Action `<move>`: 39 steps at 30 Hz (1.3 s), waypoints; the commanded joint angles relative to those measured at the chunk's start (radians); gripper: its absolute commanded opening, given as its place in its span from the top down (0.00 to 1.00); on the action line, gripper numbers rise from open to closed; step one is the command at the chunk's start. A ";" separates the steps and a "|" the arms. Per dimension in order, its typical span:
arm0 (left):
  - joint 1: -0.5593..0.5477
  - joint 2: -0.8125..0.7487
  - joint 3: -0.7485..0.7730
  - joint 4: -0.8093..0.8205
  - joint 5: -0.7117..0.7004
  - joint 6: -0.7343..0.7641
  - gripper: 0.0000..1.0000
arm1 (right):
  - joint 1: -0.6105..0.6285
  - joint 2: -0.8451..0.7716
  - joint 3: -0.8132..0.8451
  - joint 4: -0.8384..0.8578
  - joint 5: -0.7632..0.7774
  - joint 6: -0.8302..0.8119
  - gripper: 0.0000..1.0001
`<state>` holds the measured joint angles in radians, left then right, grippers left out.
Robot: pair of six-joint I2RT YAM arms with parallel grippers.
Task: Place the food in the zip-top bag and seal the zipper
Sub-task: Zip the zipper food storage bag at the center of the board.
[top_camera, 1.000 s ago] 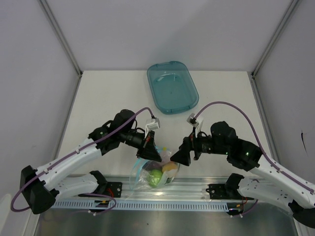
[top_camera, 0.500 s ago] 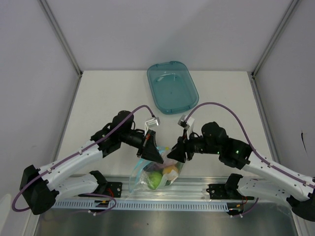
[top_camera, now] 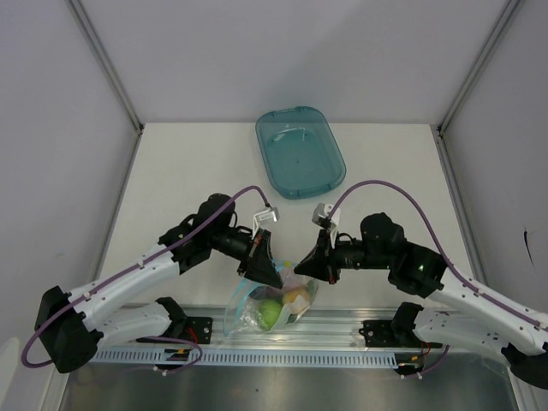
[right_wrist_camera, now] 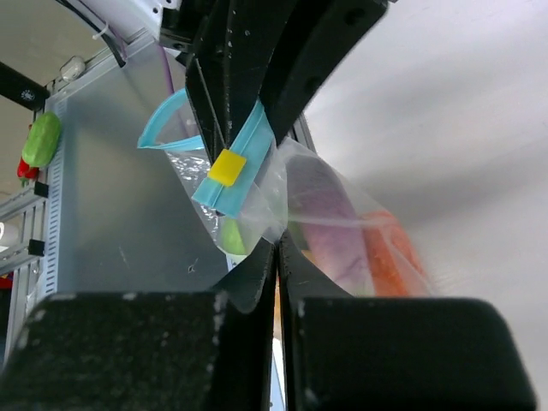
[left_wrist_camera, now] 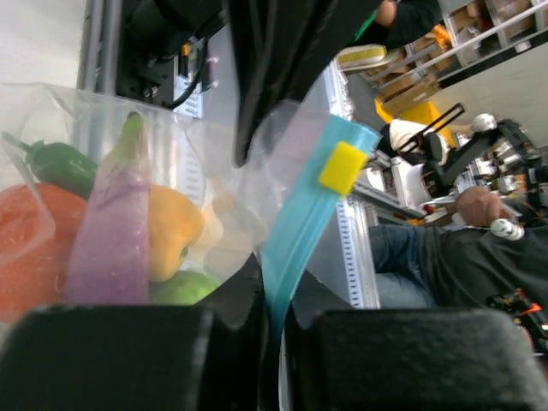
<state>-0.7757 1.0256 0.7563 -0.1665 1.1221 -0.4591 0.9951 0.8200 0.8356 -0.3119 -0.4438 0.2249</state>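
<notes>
A: Since sealing looks like the only step left, where does everything sit off the zip-top bag (top_camera: 257,304)?

B: Big to small. The table (top_camera: 171,171) is under it. The teal tray (top_camera: 300,152) is well beyond the bag's far side. The metal rail (top_camera: 360,321) is at its near side, and the bag's lower part overlaps it in the top view. The bag hangs between the two claws.

A: Claws?

B: At the bag's upper left, the left gripper (top_camera: 272,278) has its jaws closed on the zipper (left_wrist_camera: 295,231). The blue strip runs down between its fingers. At the bag's upper right, the right gripper (top_camera: 300,267) has its jaws pinched together on clear film just under the strip.

A: Food?

B: All low inside the bag: eggplant (left_wrist_camera: 111,231), orange-red piece (left_wrist_camera: 30,240), yellow piece (left_wrist_camera: 171,231), dark green pepper (left_wrist_camera: 60,163), light green fruit (top_camera: 271,312). I see none outside it but a green piece and a red piece, far off.

A: Strip axis?

B: Roughly left-right across the bag's top, from claw to claw. The yellow slider tab (right_wrist_camera: 228,167) rides on it between them. Past the tab the strip splits into an open loop, so the mouth isn't shut there.

A: Which claw is nearer the tab?

B: Can't tell, both tips are close beside it. My call is that one claw anchors and the other runs along the strip. There's open room above the bag and on its far side. It's tight on the near side at the rail. The fingertips are almost touching, so a finger clash is the risk.
</notes>
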 commanded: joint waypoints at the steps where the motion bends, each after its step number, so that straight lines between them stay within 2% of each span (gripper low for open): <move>1: 0.003 0.008 0.058 -0.108 -0.031 0.075 0.83 | -0.003 -0.012 0.048 0.024 -0.013 -0.015 1.00; 2: 0.001 0.010 0.069 -0.126 -0.048 0.101 0.73 | -0.004 -0.009 0.051 0.017 -0.015 -0.012 1.00; 5: 0.003 0.005 0.086 -0.180 -0.122 0.132 0.52 | -0.004 0.002 0.048 0.013 -0.033 0.010 1.00; 11: -0.017 -0.087 0.095 -0.171 -0.220 0.162 0.32 | -0.026 0.054 0.086 -0.027 -0.001 0.132 1.00; 18: -0.086 -0.133 0.095 -0.185 -0.373 0.186 0.28 | -0.053 0.103 0.126 -0.007 -0.019 0.304 1.00; 22: -0.102 -0.186 0.043 -0.131 -0.441 0.166 0.28 | -0.105 0.123 0.140 -0.013 -0.064 0.396 1.00; 27: -0.122 -0.197 0.032 -0.134 -0.518 0.165 0.34 | -0.174 0.116 0.138 -0.021 -0.107 0.494 1.00; 30: -0.125 -0.179 0.034 -0.131 -0.531 0.155 0.44 | -0.203 0.110 0.116 0.010 -0.150 0.534 1.00; 31: -0.125 -0.167 0.038 -0.134 -0.525 0.155 0.55 | -0.204 0.110 0.115 0.008 -0.151 0.534 1.00; 33: -0.125 -0.124 0.044 -0.137 -0.512 0.148 0.68 | -0.204 0.113 0.115 0.004 -0.147 0.524 1.00; 34: -0.125 -0.111 0.044 -0.136 -0.513 0.140 0.79 | -0.202 0.113 0.115 0.007 -0.160 0.513 1.00; 36: -0.125 -0.075 0.043 -0.125 -0.499 0.128 0.90 | -0.199 0.113 0.117 0.002 -0.168 0.489 1.00; 37: -0.125 -0.068 0.043 -0.111 -0.489 0.126 0.99 | -0.197 0.110 0.118 -0.003 -0.174 0.441 1.00; 38: -0.125 -0.062 0.043 -0.101 -0.481 0.122 0.99 | -0.197 0.105 0.119 -0.019 -0.177 0.412 1.00; 39: -0.125 -0.059 0.040 -0.090 -0.461 0.113 1.00 | -0.197 0.103 0.119 -0.032 -0.176 0.384 0.91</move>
<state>-0.8909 0.9585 0.7971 -0.3119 0.6235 -0.3241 0.7956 0.9443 0.9260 -0.3515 -0.5838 0.6872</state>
